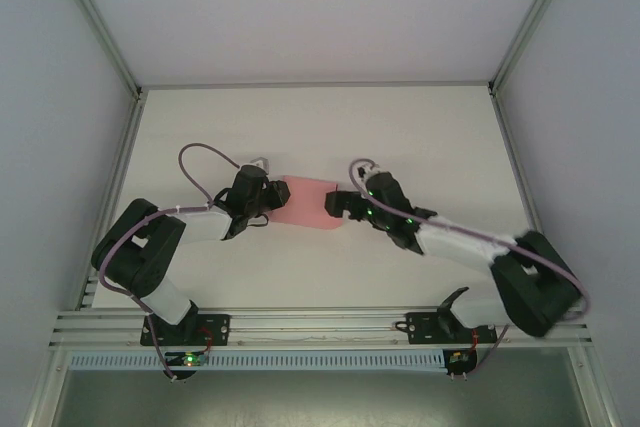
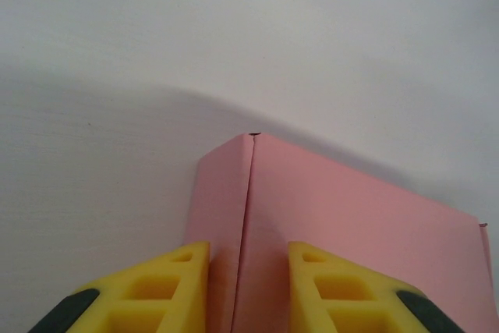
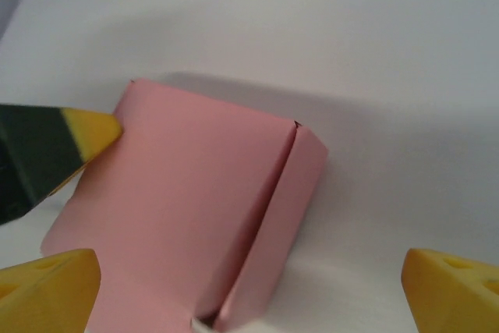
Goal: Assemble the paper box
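Observation:
The paper box point(image 1: 305, 200) is a small shallow pink box lying on the white table between both grippers. My left gripper point(image 1: 268, 199) is at its left end. In the left wrist view its yellow fingers point(image 2: 175, 290) stand a little apart, astride the box's point(image 2: 327, 216) corner edge, one over the side wall and one over the top panel. My right gripper point(image 1: 335, 205) is at the right end, open wide. In the right wrist view the box point(image 3: 187, 193) lies between the right gripper point(image 3: 249, 294) fingers, its folded end wall showing a slit. A left fingertip point(image 3: 90, 132) touches its far corner.
The white table point(image 1: 320, 127) has bare room behind and in front of the box. Aluminium frame posts point(image 1: 100, 27) rise at the back corners, and a rail point(image 1: 320, 322) runs along the near edge by the arm bases.

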Controlling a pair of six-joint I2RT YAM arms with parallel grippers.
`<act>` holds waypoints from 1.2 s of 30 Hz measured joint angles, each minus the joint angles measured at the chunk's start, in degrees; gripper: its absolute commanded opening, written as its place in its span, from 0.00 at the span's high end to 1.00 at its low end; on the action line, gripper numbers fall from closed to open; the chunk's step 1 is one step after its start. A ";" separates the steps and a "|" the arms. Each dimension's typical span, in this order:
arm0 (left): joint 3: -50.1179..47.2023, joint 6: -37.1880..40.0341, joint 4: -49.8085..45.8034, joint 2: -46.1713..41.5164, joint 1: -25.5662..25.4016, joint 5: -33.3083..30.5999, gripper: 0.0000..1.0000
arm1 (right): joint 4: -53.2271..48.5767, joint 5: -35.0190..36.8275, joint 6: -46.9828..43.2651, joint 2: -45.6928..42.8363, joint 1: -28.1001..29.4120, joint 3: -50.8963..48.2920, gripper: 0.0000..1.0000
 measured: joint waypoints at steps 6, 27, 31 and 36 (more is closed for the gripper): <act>-0.90 0.00 1.38 -0.11 0.00 -0.04 0.74 | -2.34 -3.32 0.92 11.15 -0.61 5.29 0.26; -7.13 -1.75 14.29 1.16 3.93 5.55 0.87 | 4.66 -9.01 5.03 8.92 -2.56 1.31 0.23; -9.05 -3.10 20.61 3.17 6.93 11.45 0.90 | 4.15 -10.71 6.03 6.01 -4.48 -0.24 0.13; -10.82 -4.70 26.60 5.33 9.66 16.63 0.93 | 4.31 -14.19 7.52 6.12 -5.11 -0.24 0.08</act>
